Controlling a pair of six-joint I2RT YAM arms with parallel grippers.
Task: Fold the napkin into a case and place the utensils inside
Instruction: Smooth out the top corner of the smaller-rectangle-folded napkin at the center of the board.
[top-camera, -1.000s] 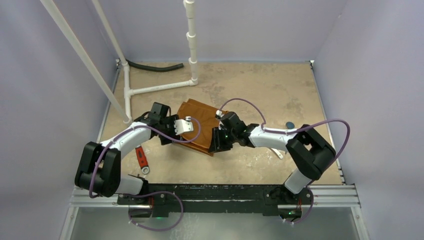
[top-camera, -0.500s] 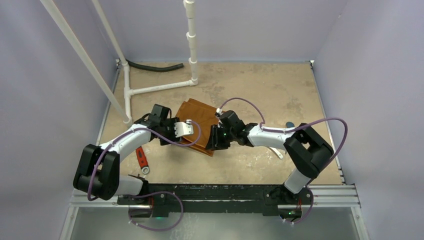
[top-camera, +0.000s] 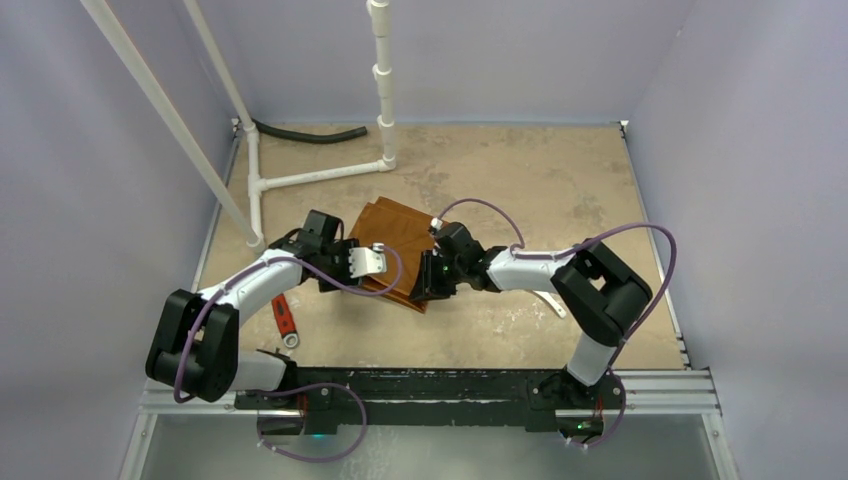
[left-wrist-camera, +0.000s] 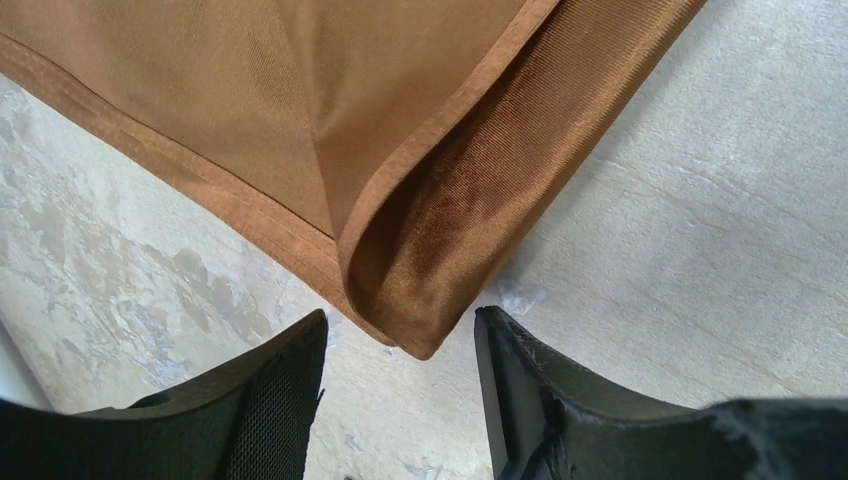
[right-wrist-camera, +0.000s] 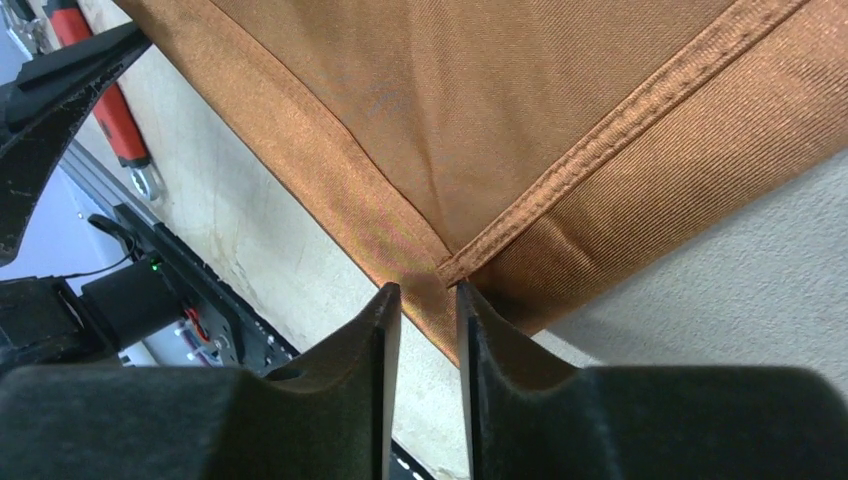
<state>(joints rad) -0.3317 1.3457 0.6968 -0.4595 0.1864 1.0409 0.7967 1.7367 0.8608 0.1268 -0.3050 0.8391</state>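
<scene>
The rust-orange napkin (top-camera: 396, 242) lies folded on the table between both arms. My left gripper (top-camera: 366, 262) is at its left near corner. In the left wrist view the jaws (left-wrist-camera: 400, 320) are wide open, with the folded napkin corner (left-wrist-camera: 420, 240) just at the tips, untouched. My right gripper (top-camera: 433, 280) is at the near right corner. In the right wrist view its jaws (right-wrist-camera: 426, 292) stand a narrow gap apart, straddling the hemmed napkin corner (right-wrist-camera: 500, 150), with table showing between them. A white spoon (top-camera: 554, 304) lies partly under the right arm. The grey-blue utensil is hidden.
A red-handled tool (top-camera: 284, 318) lies near the left arm and shows in the right wrist view (right-wrist-camera: 108, 108). A white pipe frame (top-camera: 300, 180) and a black hose (top-camera: 300, 133) stand at the back left. Walls close in on three sides.
My right arm has reached further left and its gripper has shifted left at the napkin's near right corner. The napkin looks a little more bunched. The left gripper has barely moved.
</scene>
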